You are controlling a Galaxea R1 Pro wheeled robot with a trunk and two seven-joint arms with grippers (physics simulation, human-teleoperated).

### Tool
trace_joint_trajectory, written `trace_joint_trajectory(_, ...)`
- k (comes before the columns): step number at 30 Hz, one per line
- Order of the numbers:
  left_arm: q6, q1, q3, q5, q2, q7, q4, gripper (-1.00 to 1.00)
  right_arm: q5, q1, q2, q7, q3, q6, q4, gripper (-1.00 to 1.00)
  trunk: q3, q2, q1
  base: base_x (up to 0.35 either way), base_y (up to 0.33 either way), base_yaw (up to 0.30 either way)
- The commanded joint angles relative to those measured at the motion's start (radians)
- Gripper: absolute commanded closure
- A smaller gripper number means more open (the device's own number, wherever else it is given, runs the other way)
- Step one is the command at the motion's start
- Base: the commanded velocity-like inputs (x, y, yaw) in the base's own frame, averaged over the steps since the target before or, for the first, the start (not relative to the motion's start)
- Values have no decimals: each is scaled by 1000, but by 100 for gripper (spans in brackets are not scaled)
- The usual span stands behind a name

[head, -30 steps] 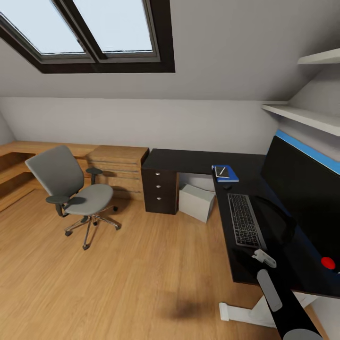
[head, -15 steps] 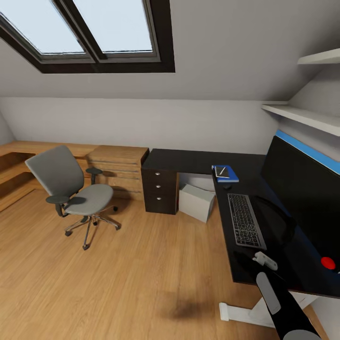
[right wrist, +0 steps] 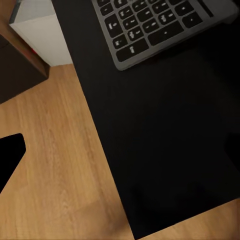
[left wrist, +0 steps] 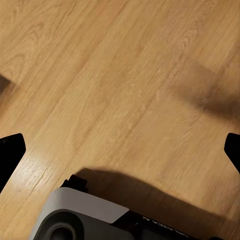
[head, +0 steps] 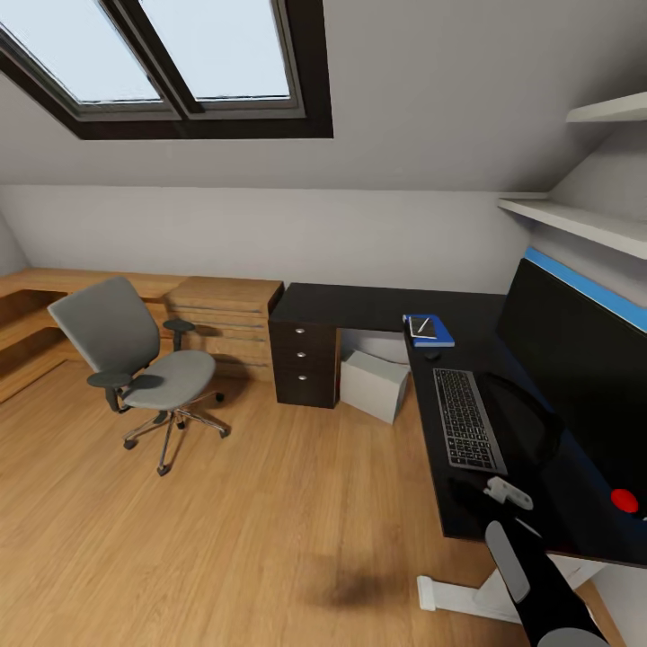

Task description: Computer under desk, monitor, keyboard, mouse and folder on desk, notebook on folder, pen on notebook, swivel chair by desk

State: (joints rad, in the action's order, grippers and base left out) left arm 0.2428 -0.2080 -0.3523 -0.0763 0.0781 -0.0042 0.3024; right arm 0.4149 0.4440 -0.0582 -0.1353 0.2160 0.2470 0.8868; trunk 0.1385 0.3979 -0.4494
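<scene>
A: Where does the room stand, biggest things first?

B: The black L-shaped desk (head: pixel 377 305) carries nearly everything. The monitor (head: pixel 575 377) stands along its far side, and the grey computer tower (head: pixel 373 385) sits on the floor underneath, beside the drawer unit (head: pixel 304 364). Those look settled.

A: And the swivel chair (head: pixel 135 359)?

B: Well apart from the desk, out on the wooden floor (head: pixel 225 521) near the light-wood chest (head: pixel 225 314). By my reading, that is the step left.

A: The smaller items?

B: The keyboard (head: pixel 465 418) lies in front of the monitor, the mouse (head: pixel 431 355) just beyond its far end, then the blue folder (head: pixel 429 331) with the notebook (head: pixel 422 327) and pen (head: pixel 422 324) stacked on it, apparently in the requested order.

A: The grippers?

B: The right gripper (head: pixel 505 492) hangs over the desk's near end, beside the keyboard, carrying nothing; its spread I cannot tell. The left gripper (left wrist: pixel 120 150) points at bare floor, fingers wide and empty.
</scene>
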Motion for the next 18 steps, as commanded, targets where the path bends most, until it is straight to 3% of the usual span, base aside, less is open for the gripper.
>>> trace_joint_trajectory(1,3,-1,1,-8,0,0,0,-100,5,1,-1,-6,-2,-4,-4,-100,2,2,-1,0,0,0)
trace_joint_trajectory(5,3,-1,1,-8,0,0,0,-100,-31,0,0,-6,-14,-37,-29,-100,11,23,-12,0,0,0)
trace_joint_trajectory(11,3,-1,1,-8,0,0,1,-100,-119,1,1,-7,-36,-94,-56,-100,30,65,-35,0,0,0)
trace_joint_trajectory(18,3,-1,1,-8,0,0,1,-100,-153,0,3,-7,-42,-129,-63,-100,52,114,-62,0,0,0)
